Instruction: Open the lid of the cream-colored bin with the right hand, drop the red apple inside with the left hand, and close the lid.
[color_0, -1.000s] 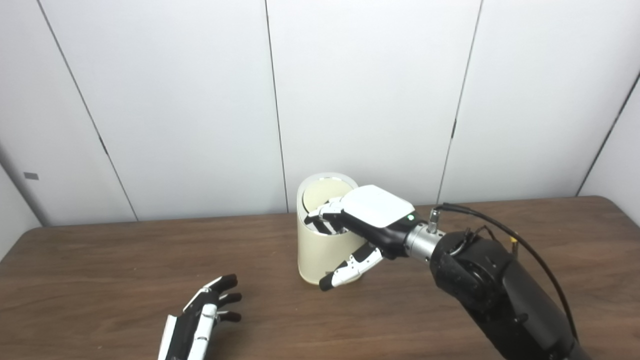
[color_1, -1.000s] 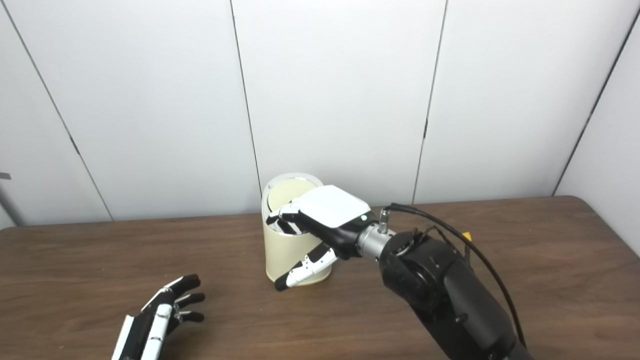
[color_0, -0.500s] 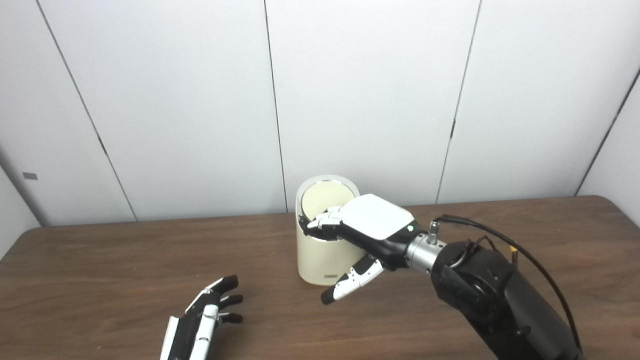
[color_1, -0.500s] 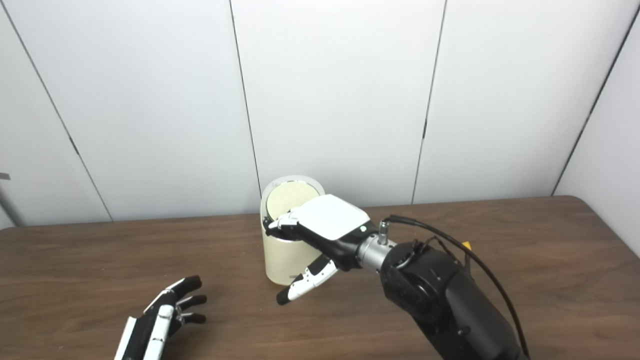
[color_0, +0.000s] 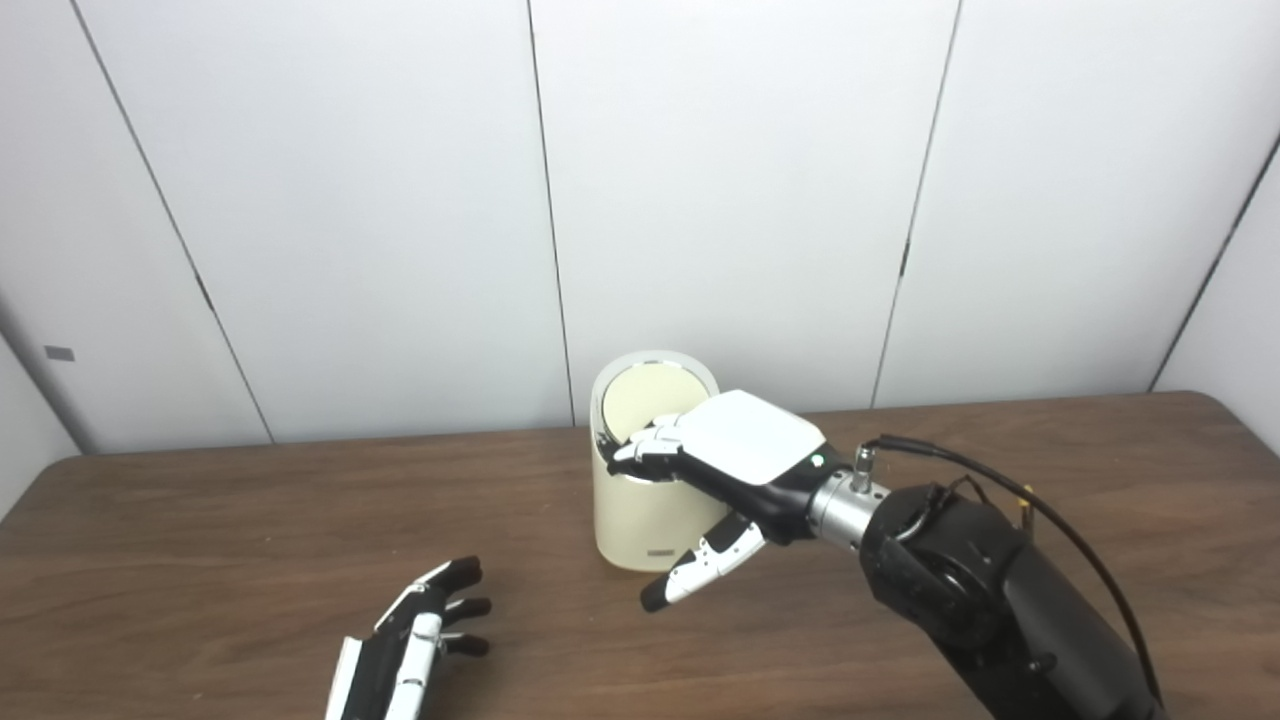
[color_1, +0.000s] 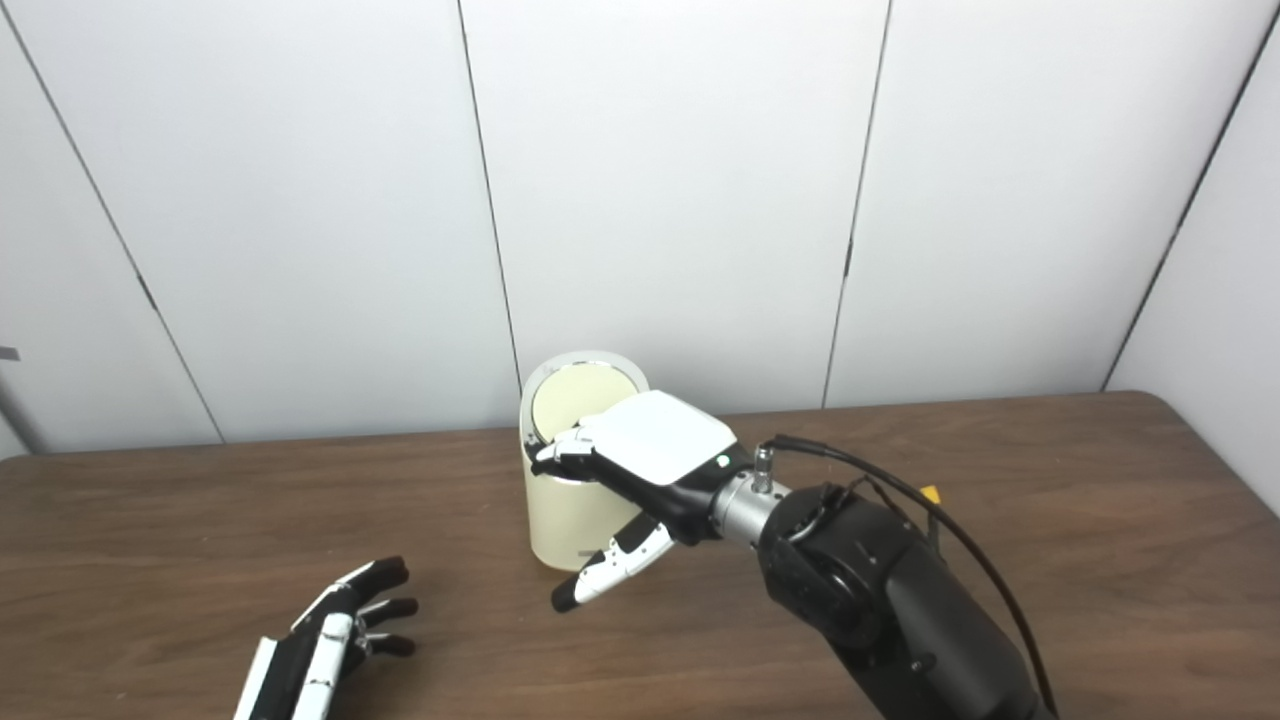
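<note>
The bin (color_0: 640, 500) now stands upright instead of tilted, its lid (color_0: 648, 390) lower under my right hand (color_0: 735, 455).

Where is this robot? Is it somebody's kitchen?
Probably not a kitchen. It looks like a plain test room or lab: bare white wall panels, one brown wooden table, and just a cream-colored bin on it, with the right hand at its top.

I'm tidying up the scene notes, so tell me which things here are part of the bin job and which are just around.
Part of the job:
cream bin
its lid, tipped up
right hand, fingers at the bin's rim
left hand, open, holding nothing
No apple is in view.

Just around:
wooden table
white wall panels
</note>
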